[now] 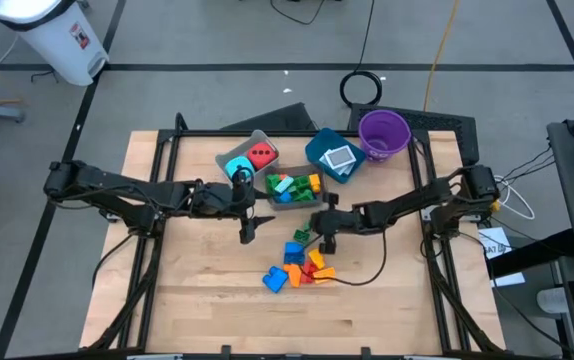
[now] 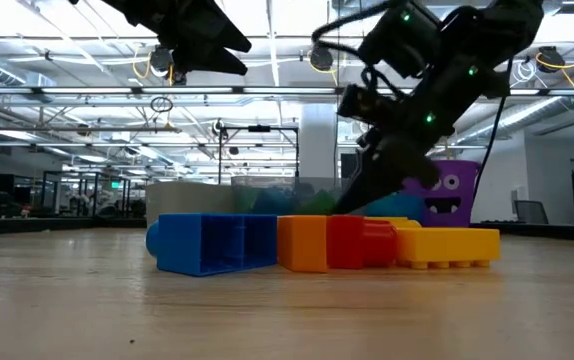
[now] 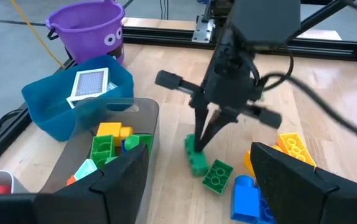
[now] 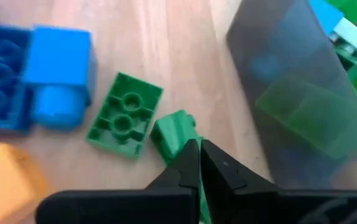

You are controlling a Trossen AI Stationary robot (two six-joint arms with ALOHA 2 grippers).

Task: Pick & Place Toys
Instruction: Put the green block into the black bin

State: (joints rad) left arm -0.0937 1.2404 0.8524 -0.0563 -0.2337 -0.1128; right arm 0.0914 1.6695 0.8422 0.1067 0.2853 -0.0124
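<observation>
Low in the frame's centre, loose bricks (image 1: 297, 265) lie in a pile on the table (image 1: 207, 300), open wood around them. Just above, the right gripper (image 1: 324, 237), jaws shut together, touches a small green brick (image 4: 173, 134). The left gripper (image 1: 248, 228) hovers open, holding nothing. Farther up, the dark bin (image 1: 292, 199) holds bricks, the grey bin (image 1: 229, 152) 2 cubes (image 1: 250, 161), the teal bin (image 1: 319, 150) a card (image 1: 339, 159); the purple cup (image 1: 384, 133) stands upper right.

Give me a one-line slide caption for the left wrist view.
Right gripper, fingers shut, touches a green brick beside the clear bin of sorted bricks.
</observation>
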